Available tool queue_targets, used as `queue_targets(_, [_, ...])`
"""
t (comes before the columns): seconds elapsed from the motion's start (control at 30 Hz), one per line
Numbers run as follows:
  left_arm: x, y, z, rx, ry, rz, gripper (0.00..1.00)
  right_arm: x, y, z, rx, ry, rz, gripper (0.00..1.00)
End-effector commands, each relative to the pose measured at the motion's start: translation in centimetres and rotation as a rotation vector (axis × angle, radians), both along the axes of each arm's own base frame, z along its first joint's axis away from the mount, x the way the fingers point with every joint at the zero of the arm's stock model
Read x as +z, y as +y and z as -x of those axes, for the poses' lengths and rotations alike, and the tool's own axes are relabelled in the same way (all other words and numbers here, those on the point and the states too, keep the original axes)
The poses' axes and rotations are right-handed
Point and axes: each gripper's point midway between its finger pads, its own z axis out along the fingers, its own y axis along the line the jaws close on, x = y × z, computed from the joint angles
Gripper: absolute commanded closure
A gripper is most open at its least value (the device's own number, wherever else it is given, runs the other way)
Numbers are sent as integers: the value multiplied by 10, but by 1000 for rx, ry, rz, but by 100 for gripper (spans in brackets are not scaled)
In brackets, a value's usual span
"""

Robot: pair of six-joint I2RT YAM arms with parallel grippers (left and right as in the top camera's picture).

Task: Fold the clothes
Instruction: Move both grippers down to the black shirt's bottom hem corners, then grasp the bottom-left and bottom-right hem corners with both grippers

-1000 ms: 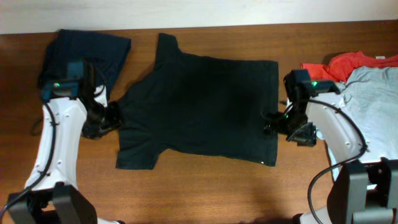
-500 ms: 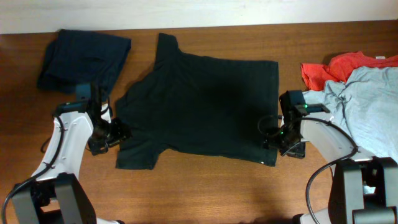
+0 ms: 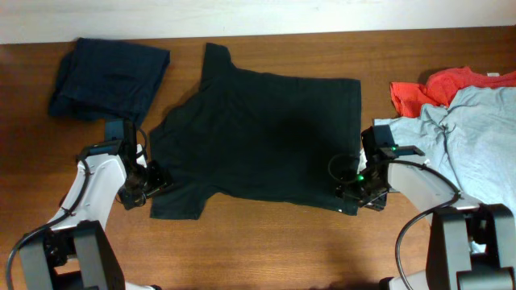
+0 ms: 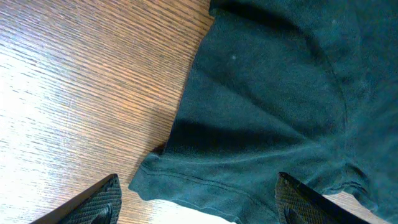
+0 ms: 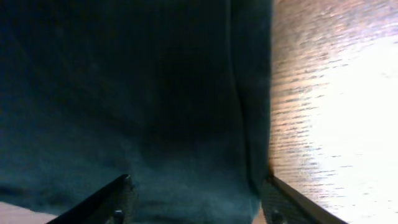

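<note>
A: Looking between the fingers of the left gripper [image 4: 199,202], what do you have?

B: Its jaws stand wide, astride the near sleeve [image 4: 205,180] of the black T-shirt [image 3: 258,137]. The sleeve edge lies flat on the counter [image 3: 266,250], with nothing pinched.

A: And the right gripper [image 5: 199,199]?

B: Wide too, over the near corner of the bottom hem [image 5: 249,124]. There is cloth beneath it and bare wood just beside.

A: So the step is the first grasp for a fold?

B: I judge so. Each gripper should sink until one finger slides under the edge, then bite close to the hem and take both layers. A shallow nip would likely slip. Both should close together and lift evenly, or the cloth will skew.

A: Where does the shirt lie overall?

B: Spread flat mid-counter, with the sleeves toward the left arm and the hem toward the right.

A: Anything beyond it?

B: The dark navy one [image 3: 109,76] sits at the far left corner, well apart. The light blue-grey one [image 3: 476,137] and the red-orange one [image 3: 443,84] are heaped at the far right, close by the right arm, so its lift should stay clear of them.
</note>
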Motion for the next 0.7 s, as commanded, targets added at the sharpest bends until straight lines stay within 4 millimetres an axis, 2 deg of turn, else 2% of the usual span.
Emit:
queue_targets(0.0, [1, 3, 2, 28, -7, -11, 21, -8, 8, 16, -15, 38, -42, 32])
queue_targets(0.2, [1, 4, -1, 29, -18, -13, 21, -23, 7, 37, -60, 91, -38, 35])
queue_targets(0.43, [-13, 3, 2, 77, -29, -11, 21, -22, 6, 61, -86, 191, -28, 33])
queue_targets(0.5, [-17, 3, 2, 77, -39, -12, 21, -21, 5, 66, -84, 211, -25, 30])
queue_targets(0.67, [-24, 3, 5, 89, -40, -11, 20, -23, -2, 69, -73, 216, 16, 30])
